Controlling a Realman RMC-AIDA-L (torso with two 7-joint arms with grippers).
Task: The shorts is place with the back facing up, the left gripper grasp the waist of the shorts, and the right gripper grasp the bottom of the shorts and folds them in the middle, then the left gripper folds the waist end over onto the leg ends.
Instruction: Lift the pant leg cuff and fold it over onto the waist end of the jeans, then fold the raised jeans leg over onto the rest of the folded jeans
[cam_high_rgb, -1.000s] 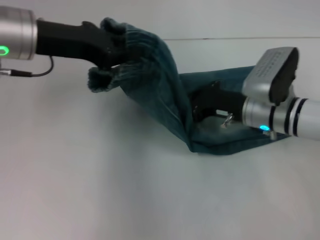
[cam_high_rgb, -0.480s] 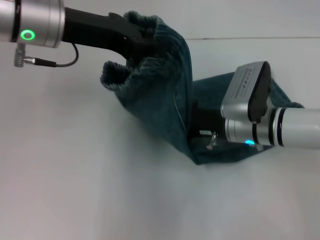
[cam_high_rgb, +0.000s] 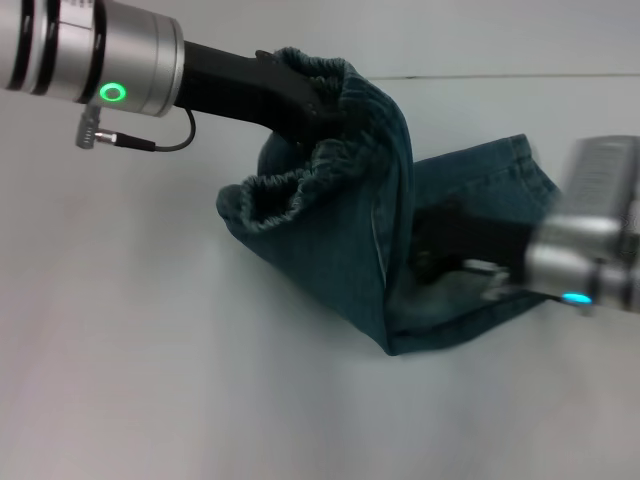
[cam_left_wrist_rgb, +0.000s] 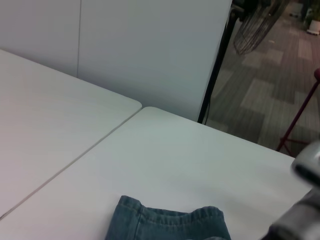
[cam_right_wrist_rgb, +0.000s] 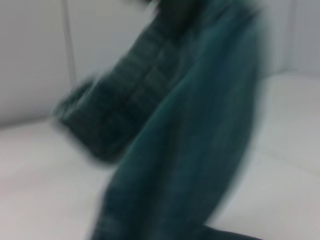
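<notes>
The blue-green denim shorts (cam_high_rgb: 340, 250) are half lifted off the white table. My left gripper (cam_high_rgb: 322, 104) is shut on the gathered waist (cam_high_rgb: 290, 190) and holds it in the air, left of the part that still lies flat. The cloth hangs from it down to a crease (cam_high_rgb: 392, 345) on the table. The leg ends (cam_high_rgb: 525, 165) lie flat at the right. My right gripper (cam_high_rgb: 450, 245) is low on the flat part beside the hanging cloth. The right wrist view shows the shorts (cam_right_wrist_rgb: 175, 125) hanging close. A denim edge (cam_left_wrist_rgb: 165, 222) shows in the left wrist view.
A seam (cam_high_rgb: 500, 75) crosses the white table behind the shorts. In the left wrist view the table's far edge (cam_left_wrist_rgb: 225, 132) gives onto carpeted floor with a stand (cam_left_wrist_rgb: 217, 65). The right arm (cam_left_wrist_rgb: 300, 210) shows there too.
My left gripper has carried the waist to the right, toward the flat legs. The right arm has drawn back to the right, away from the crease.
</notes>
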